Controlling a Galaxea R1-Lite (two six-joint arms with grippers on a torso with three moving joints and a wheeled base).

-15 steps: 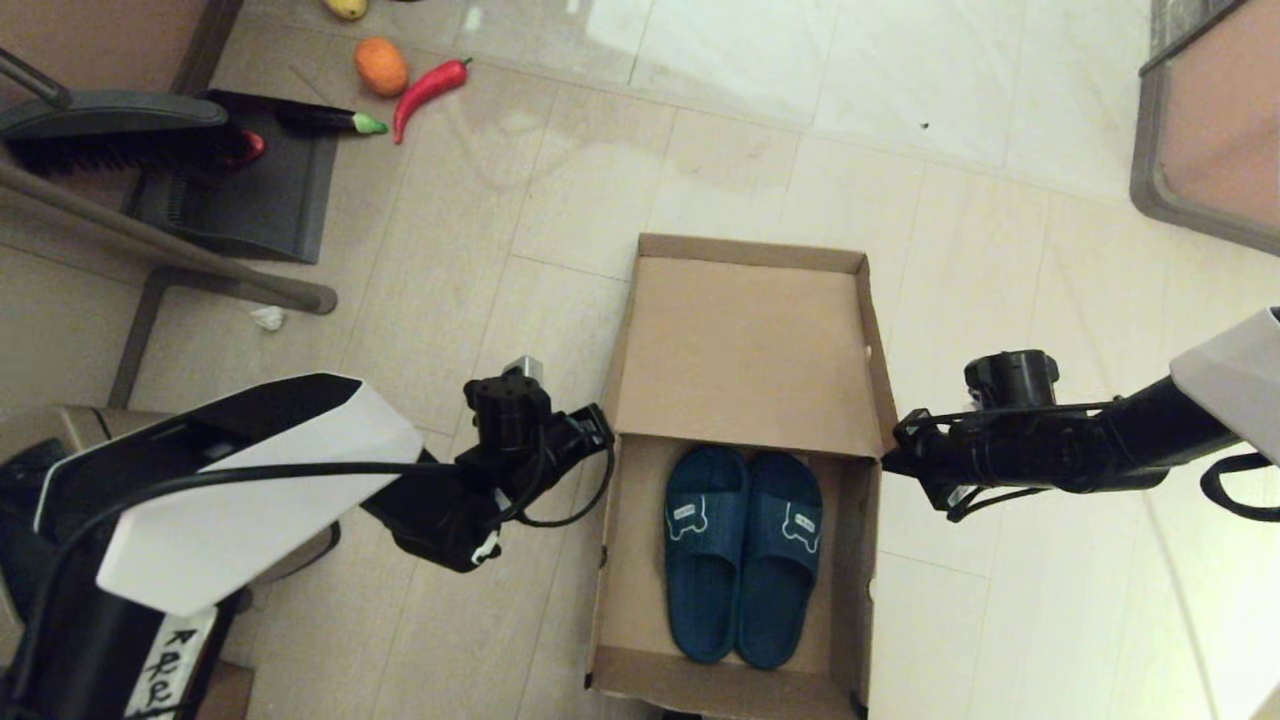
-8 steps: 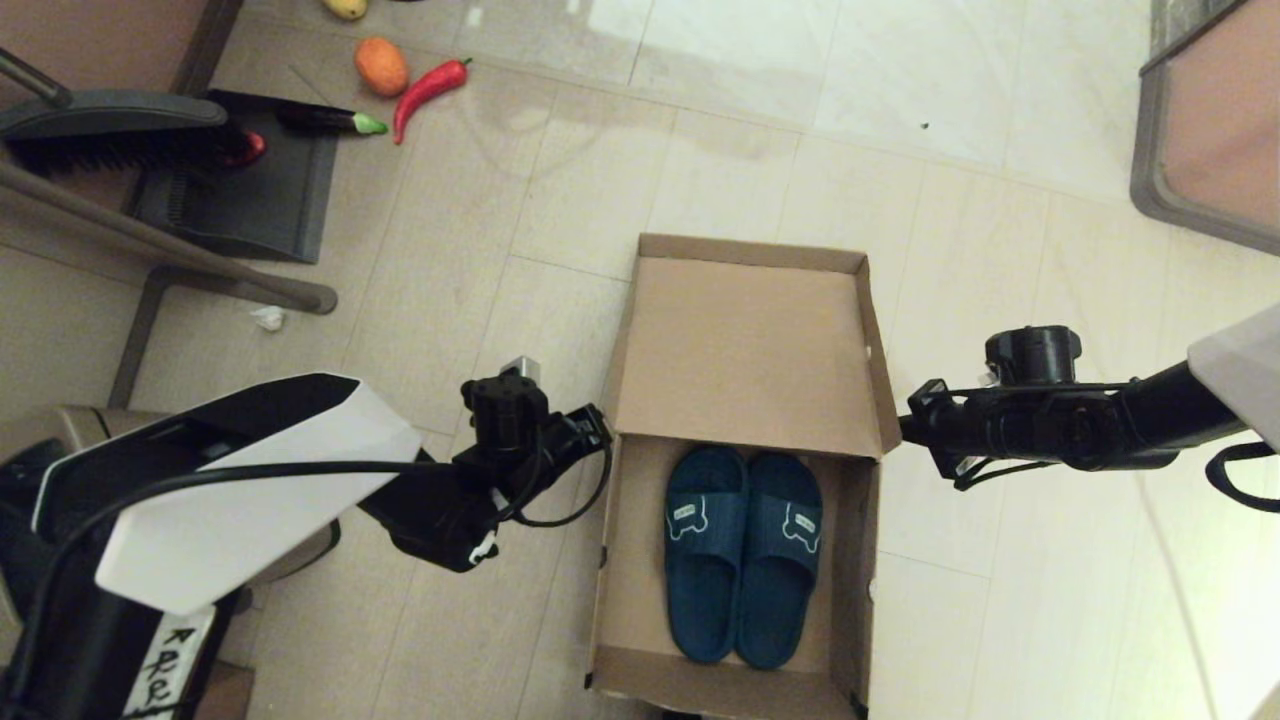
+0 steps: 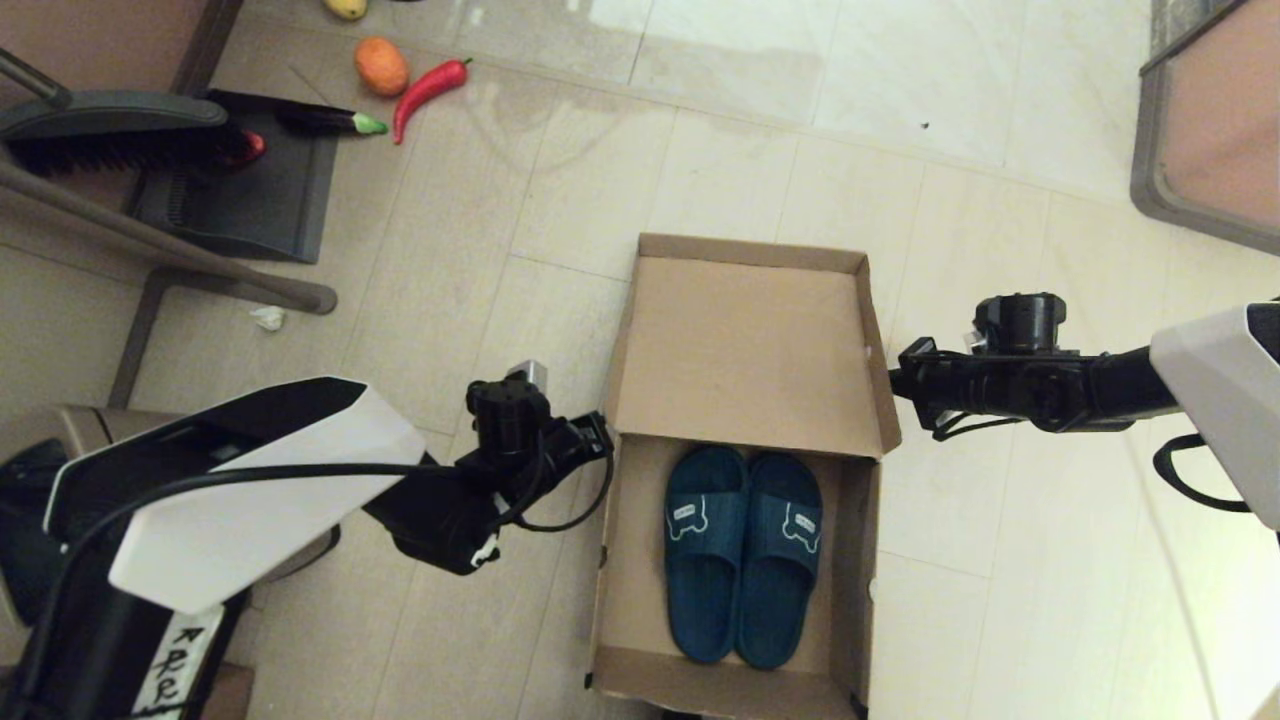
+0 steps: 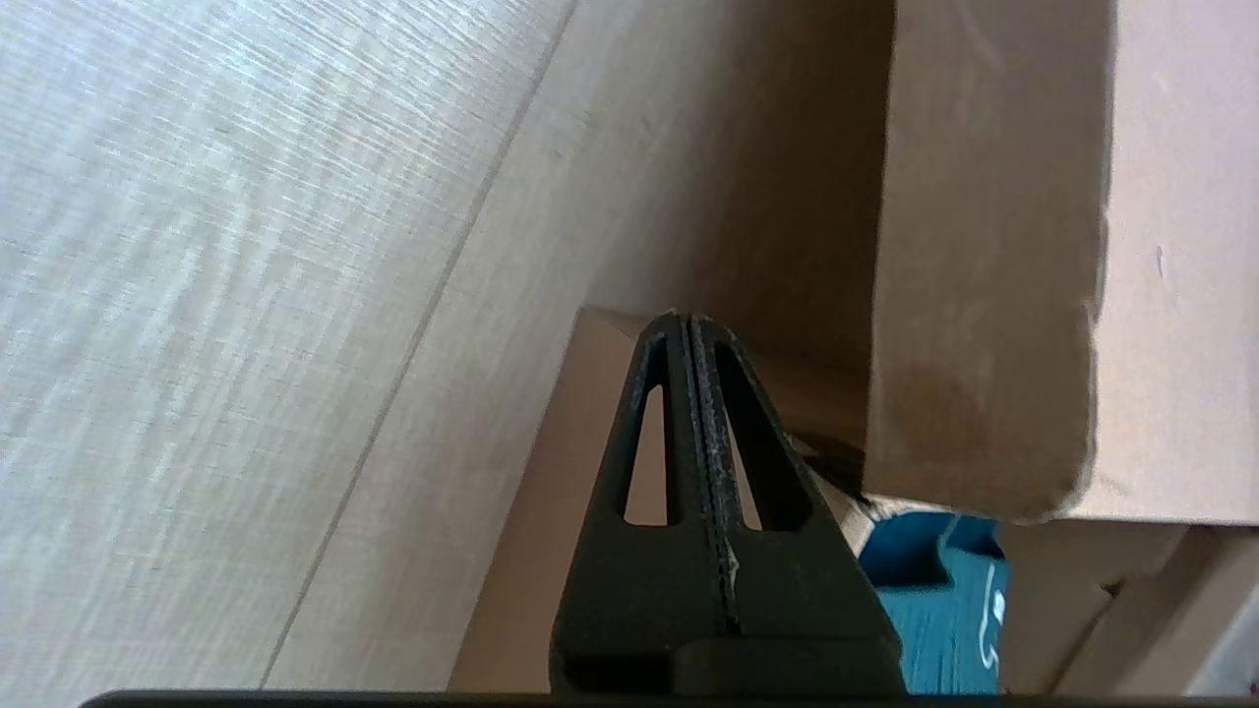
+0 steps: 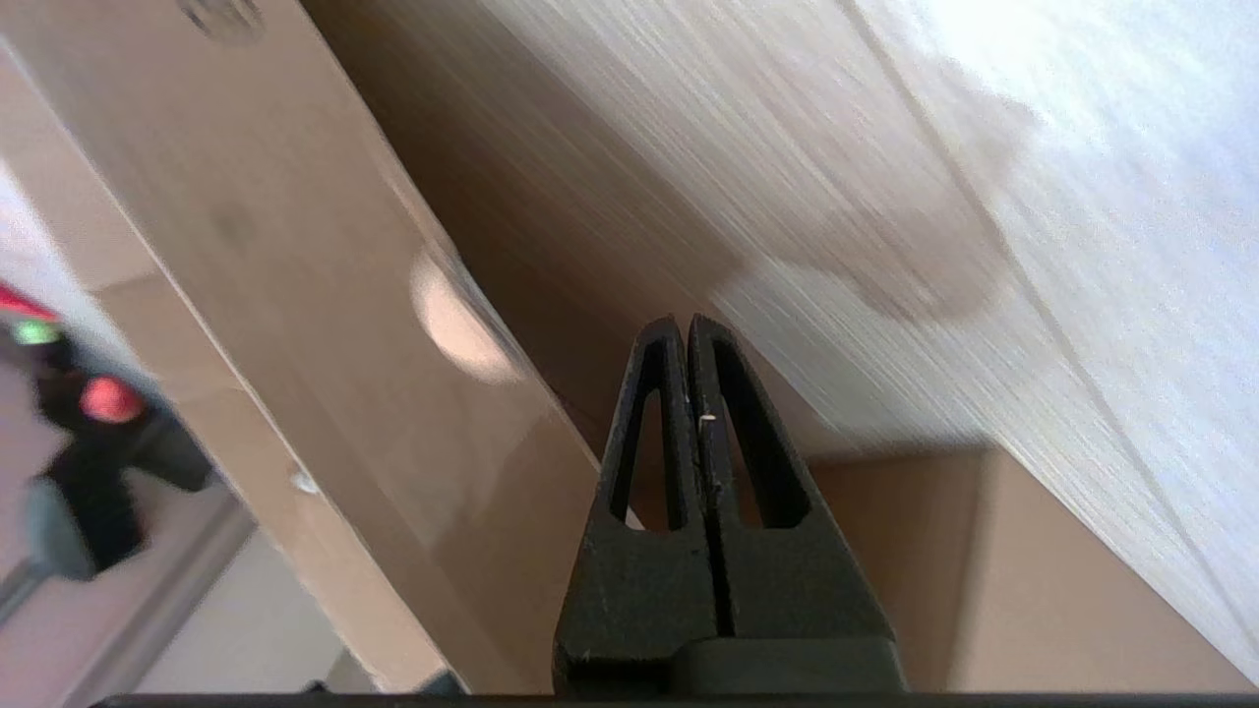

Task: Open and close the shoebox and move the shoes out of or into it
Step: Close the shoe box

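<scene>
The shoebox (image 3: 735,640) is sitting open on the floor (image 3: 760,130), its lid (image 3: 745,350) leaning back toward the far side, partly raised. The shoes (image 3: 745,555) are lying side by side in the box, toes pointing far — a tidy pair. The left gripper (image 3: 598,432) is hovering just beside the box's left wall at the near left corner of the lid, fingers (image 4: 689,413) pressed together on nothing. The right gripper (image 3: 898,378) is sitting at the lid's right edge — whether touching it, I cannot tell — its fingers (image 5: 689,413) likewise pinched together, empty.
</scene>
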